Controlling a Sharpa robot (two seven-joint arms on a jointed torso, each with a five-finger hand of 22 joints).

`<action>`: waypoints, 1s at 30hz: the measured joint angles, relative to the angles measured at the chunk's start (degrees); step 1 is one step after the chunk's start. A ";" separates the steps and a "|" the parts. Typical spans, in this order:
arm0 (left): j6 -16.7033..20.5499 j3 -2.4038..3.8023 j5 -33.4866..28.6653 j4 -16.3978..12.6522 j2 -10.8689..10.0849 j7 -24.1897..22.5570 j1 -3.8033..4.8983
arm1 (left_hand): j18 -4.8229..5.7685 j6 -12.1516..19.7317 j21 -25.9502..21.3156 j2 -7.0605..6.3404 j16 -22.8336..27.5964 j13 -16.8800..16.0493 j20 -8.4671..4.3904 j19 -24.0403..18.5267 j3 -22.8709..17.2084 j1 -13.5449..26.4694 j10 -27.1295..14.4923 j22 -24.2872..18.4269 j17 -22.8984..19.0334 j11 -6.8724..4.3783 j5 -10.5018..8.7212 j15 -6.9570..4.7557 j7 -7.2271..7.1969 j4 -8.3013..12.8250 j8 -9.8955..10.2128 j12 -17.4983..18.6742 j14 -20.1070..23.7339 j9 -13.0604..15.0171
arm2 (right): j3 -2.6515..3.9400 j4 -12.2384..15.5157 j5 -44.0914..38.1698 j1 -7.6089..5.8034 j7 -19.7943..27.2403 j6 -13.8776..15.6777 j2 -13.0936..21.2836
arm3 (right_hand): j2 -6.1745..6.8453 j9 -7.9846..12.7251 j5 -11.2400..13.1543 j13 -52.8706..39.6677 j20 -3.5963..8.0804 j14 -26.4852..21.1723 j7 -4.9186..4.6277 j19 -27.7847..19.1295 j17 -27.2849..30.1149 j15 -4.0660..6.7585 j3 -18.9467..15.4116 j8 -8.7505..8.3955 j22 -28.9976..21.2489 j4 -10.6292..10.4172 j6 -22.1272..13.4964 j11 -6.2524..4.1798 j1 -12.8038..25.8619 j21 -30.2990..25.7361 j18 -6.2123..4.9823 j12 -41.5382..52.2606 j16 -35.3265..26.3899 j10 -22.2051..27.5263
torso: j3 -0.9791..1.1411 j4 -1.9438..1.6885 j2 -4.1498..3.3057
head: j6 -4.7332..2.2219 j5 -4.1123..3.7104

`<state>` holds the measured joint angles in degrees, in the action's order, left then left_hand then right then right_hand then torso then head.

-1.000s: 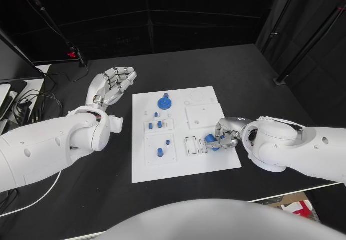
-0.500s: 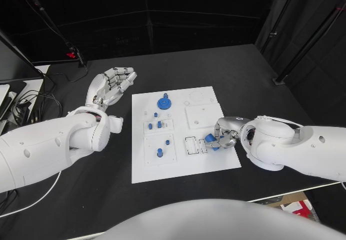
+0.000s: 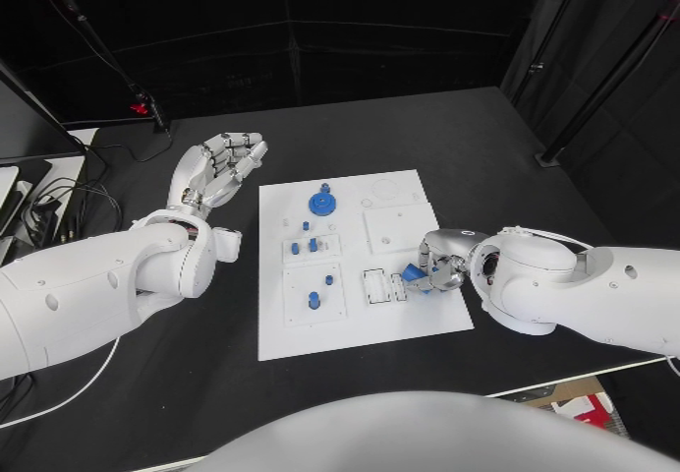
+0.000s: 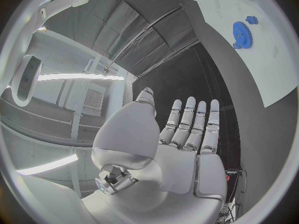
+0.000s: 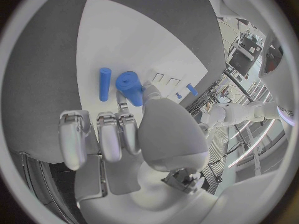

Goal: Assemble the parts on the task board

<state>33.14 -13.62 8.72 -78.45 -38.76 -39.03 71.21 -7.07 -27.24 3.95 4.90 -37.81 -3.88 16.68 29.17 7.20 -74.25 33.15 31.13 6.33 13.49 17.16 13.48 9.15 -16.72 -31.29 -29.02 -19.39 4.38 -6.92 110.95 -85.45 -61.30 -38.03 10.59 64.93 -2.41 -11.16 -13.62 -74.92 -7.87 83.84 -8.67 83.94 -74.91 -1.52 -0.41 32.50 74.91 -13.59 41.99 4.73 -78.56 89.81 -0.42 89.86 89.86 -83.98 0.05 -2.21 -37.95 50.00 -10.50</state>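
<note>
A robotics lab or test studio: black curtains (image 3: 355, 49) hang round a matte black table (image 3: 468, 138), cables (image 3: 57, 192) trail off its left side, a tripod leg (image 3: 567, 128) stands at right, and long strip lights (image 4: 81, 76) glow overhead.

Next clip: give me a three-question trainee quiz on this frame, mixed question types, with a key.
1. True or false: the left hand holds a blue part.
2. Multiple choice: the right hand is (A) raised beside the board with fingers spread, (B) on the white board pinching a blue peg, (C) resting off the board on the black table.
3. Fill in: the blue gear lies at the board's ____ end from the robot.

Key:
1. False; its fingers are spread, holding nothing, off the board's edge.
2. B.
3. Far.
</note>
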 measured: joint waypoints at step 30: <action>-0.19 0.00 0.00 0.13 -0.21 0.00 -0.43 | 0.00 0.00 0.00 -0.02 0.00 0.00 0.00 0.00 0.15 -0.02 0.00 -0.06 -0.06 0.00 0.00 0.00 0.00 -0.15 0.00 -0.21 0.00 -0.05 | -0.45 5.79 24.77 0.56 19.24 20.48 7.40 | 2.32 6.66 -6.00 0.00 0.80 0.11 -3.46 0.01 0.00 0.93 8.11 -11.57 0.00 1.10 4.75 -1.06 -3.57 0.00 0.01 0.00 0.00 -0.04 | 0.10 -0.01 0.02 | 0.00 0.43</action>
<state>32.95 -13.62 8.72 -78.32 -38.98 -39.03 70.78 -7.06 -27.24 3.95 4.88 -37.80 -3.88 16.68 29.17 7.34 -74.27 33.15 31.07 6.28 13.49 17.15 13.48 9.15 -16.87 -31.29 -29.23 -19.39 4.33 -7.36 116.73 -60.68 -60.74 -18.80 31.07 72.34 -0.09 -4.50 -19.62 -74.92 -7.06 83.95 -12.13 83.94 -74.91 -0.59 7.71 20.93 74.91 -12.49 46.74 3.66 -82.13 89.81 -0.42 89.85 89.86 -84.03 0.15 -2.22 -37.94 50.00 -10.06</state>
